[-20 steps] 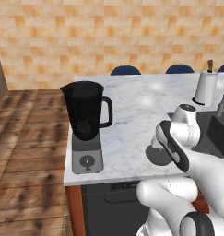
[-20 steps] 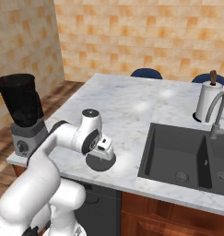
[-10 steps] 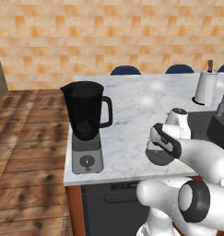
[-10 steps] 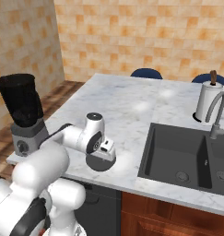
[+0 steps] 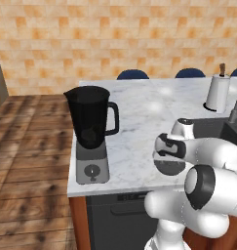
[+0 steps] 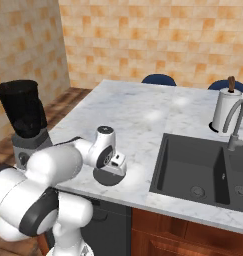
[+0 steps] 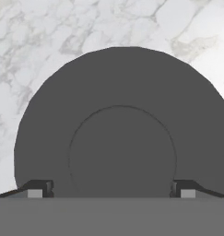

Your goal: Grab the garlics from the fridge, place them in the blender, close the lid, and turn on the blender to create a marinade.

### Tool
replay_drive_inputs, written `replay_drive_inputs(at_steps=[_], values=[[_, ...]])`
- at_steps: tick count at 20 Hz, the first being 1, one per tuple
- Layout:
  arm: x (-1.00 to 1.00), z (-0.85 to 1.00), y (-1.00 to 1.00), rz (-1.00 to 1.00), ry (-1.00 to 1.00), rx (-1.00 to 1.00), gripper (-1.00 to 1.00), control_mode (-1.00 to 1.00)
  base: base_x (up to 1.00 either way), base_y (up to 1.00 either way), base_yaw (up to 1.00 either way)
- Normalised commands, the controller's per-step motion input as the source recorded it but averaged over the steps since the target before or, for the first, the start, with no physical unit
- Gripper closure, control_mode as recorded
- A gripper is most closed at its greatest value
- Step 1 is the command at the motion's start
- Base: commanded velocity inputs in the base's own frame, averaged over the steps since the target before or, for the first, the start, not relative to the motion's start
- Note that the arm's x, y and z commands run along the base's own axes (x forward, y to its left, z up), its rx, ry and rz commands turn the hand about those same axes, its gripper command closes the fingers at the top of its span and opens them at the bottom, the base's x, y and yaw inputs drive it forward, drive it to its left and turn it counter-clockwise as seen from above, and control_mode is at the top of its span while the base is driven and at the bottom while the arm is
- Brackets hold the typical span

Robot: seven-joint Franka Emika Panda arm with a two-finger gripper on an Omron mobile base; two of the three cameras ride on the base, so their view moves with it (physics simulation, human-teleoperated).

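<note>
The gripper (image 7: 111,193) is hanging low over the lid (image 7: 122,124), its two fingertips (image 7: 38,189) spread wide at the bottom corners of the hand view and standing over the lid's dark face, with nothing caught between them (whether they are touching the disc cannot be told). The lid is lying flat on the marble counter (image 7: 49,37), filling the middle of that view, a raised inner circle showing on its top. In the left base view the lid (image 5: 169,167) is peeking out at centre right from under the white hand, near the counter's (image 5: 139,112) front edge. The blender (image 5: 90,132) is standing at centre left of that frame, well apart from the lid, its black jar open at the mouth and sitting in the grey base with its round knob facing forward. In the right base view the blender (image 6: 25,122) is sitting at the far left edge, the lid (image 6: 107,176) is lying at lower centre, and the sink (image 6: 203,170) is taking up the right side.
</note>
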Motion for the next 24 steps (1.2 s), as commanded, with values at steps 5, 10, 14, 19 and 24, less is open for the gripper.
replay_drive_inputs(at_steps=[5,10,14,19,24], values=[[0.24,-0.19,-0.01,0.00,0.00,0.00,-1.00,-1.00,0.00,0.00,0.00],[0.10,-0.24,-0.01,0.00,0.00,0.00,-1.00,-1.00,0.00,0.00,0.00],[0.00,-0.51,0.01,0.00,0.00,-0.02,-1.00,-1.00,0.00,0.00,0.00],[0.00,-0.41,0.03,0.00,0.00,-0.02,1.00,-1.00,0.00,0.00,0.00],[0.11,-0.10,0.03,0.00,0.00,0.00,1.00,-1.00,0.00,0.00,0.00]])
